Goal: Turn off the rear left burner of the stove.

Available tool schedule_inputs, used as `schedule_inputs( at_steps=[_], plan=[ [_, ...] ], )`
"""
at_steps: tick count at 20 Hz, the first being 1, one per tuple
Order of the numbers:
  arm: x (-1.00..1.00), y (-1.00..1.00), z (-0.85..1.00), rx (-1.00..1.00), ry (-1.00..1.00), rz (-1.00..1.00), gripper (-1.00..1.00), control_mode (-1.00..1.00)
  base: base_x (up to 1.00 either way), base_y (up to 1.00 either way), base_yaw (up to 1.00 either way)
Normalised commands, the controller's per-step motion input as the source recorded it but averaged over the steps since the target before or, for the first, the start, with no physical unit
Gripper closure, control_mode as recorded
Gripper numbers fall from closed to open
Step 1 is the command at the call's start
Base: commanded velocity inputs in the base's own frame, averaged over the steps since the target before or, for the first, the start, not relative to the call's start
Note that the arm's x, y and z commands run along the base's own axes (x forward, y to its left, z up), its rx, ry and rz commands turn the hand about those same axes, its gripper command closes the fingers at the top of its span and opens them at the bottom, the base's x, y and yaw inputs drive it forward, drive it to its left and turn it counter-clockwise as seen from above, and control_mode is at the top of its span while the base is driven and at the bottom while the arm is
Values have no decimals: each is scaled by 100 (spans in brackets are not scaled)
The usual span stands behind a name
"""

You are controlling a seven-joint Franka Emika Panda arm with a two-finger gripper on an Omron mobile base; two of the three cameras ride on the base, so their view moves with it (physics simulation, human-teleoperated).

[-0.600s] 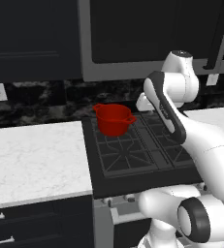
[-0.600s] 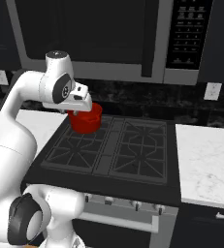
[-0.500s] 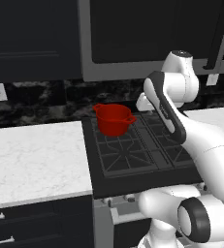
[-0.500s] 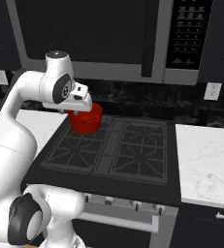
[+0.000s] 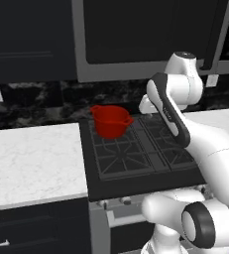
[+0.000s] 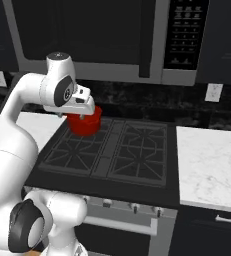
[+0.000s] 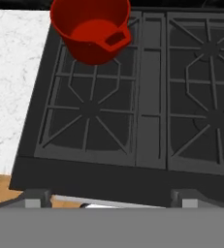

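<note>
The stove (image 5: 136, 163) is a wide black cooktop with a silver front and small knobs (image 6: 132, 206). A red pot (image 5: 111, 120) stands on the rear left burner (image 5: 132, 133), covering its centre. In the hand view the pot (image 7: 91, 29) is at the top left, with the rear left burner's grate (image 7: 127, 62) showing beside it. My gripper (image 6: 72, 115) hangs above the stove's left half, well in front of the pot (image 6: 87, 125). It is open, its tips (image 7: 35, 198) wide apart with nothing between them, high over the stove's front edge.
A steel microwave (image 6: 137, 40) hangs over the stove. White marble counters lie to the left (image 5: 31, 158) and right (image 6: 212, 160). The three other grate squares, such as the front left one (image 7: 90, 110), are bare. Dark drawers (image 5: 31, 228) sit below the counter.
</note>
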Motion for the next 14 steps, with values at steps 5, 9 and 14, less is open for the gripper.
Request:
schedule_inputs(
  at_steps=[5,9,14],
  plan=[
    [0,0,0,0,0,0,-100,100,-27,-47,-1],
    [0,0,0,0,0,0,-100,100,-8,-52,0],
    [0,0,0,0,0,0,-100,100,0,-49,0]
  ],
)
